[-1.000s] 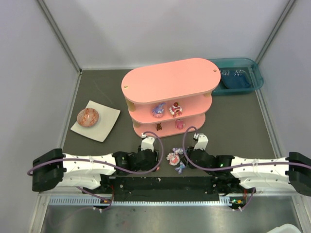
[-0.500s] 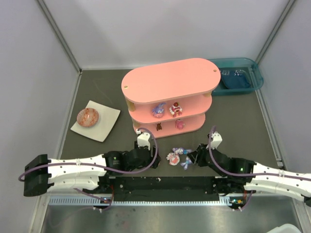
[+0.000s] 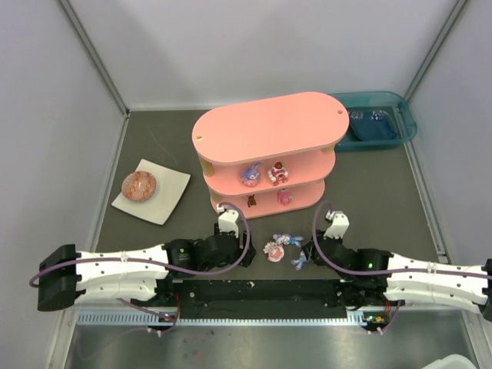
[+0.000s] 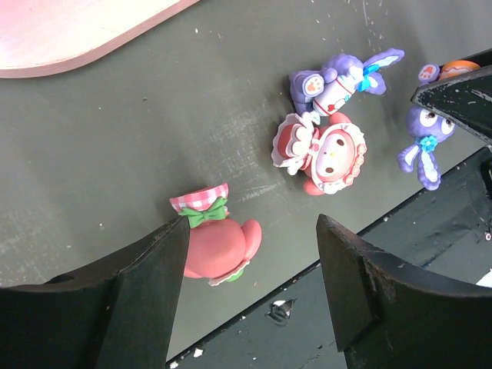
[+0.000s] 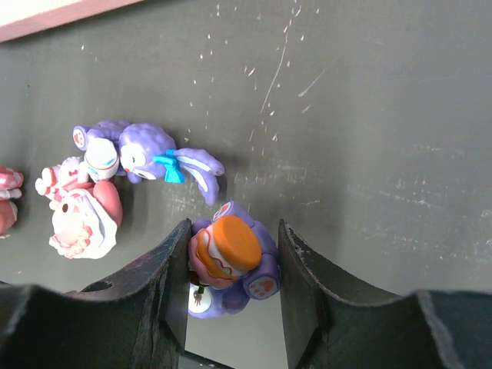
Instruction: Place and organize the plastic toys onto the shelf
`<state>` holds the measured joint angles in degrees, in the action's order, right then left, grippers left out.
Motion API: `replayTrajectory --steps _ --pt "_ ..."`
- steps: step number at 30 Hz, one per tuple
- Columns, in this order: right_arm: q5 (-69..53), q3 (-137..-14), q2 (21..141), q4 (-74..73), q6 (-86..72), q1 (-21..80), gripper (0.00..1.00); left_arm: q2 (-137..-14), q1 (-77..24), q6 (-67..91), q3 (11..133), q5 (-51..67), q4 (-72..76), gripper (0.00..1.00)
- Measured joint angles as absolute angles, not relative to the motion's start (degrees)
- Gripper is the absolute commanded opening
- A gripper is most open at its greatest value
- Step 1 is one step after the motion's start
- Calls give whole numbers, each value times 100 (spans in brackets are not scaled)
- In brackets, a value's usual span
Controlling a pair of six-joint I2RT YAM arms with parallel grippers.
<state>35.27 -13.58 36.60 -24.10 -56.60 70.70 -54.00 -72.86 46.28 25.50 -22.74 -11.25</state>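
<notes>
Front of the shelf (image 3: 265,127), on the table (image 3: 369,192): four loose plastic toys, none of them on a tier.
Left gripper (image 4: 252,229): jaws spread wide, holding nothing. It is low over the table in front of the shelf's left half.
Checked-bow toy (image 4: 219,247): pink-red, on its side between the left gripper's fingers. It lies close against one finger (image 4: 138,284) and well apart from the other.
Bonnet toy (image 4: 319,151): pink and white, in front of the shelf's middle, beyond the left gripper's fingertips and untouched.
Blue-bow bunny (image 5: 142,154): purple, lying flat just beside the bonnet toy, on its shelf side.
Right gripper (image 5: 234,227): jaws partly apart, one finger close on each side of the orange-cap toy. Cannot tell whether they pinch it or only flank it.
Orange-cap toy (image 5: 229,257): purple, filling nearly the whole gap between the right gripper's fingers. It is the farthest of the four from the shelf's front edge.
Middle tier of shelf: bluish toy (image 3: 250,174) beside red-and-white toy (image 3: 278,172).
Bottom tier of shelf: dark toy (image 3: 251,201) and pink toy (image 3: 284,197), apart.
Left of shelf: white plate (image 3: 165,201) carrying a speckled ball (image 3: 139,184).
Behind the shelf's right end: teal bin (image 3: 406,115).
</notes>
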Motion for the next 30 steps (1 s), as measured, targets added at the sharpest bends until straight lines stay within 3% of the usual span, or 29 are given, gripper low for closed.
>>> replayTrajectory --steps 17,30 --pt "4198 -1616 3070 -1826 -5553 7070 0 -5124 -7286 4488 2550 -1684 78 76" --pt "4390 -1702 3568 -862 -5225 7271 0 -5953 -7284 4466 2703 -840 1114 76"
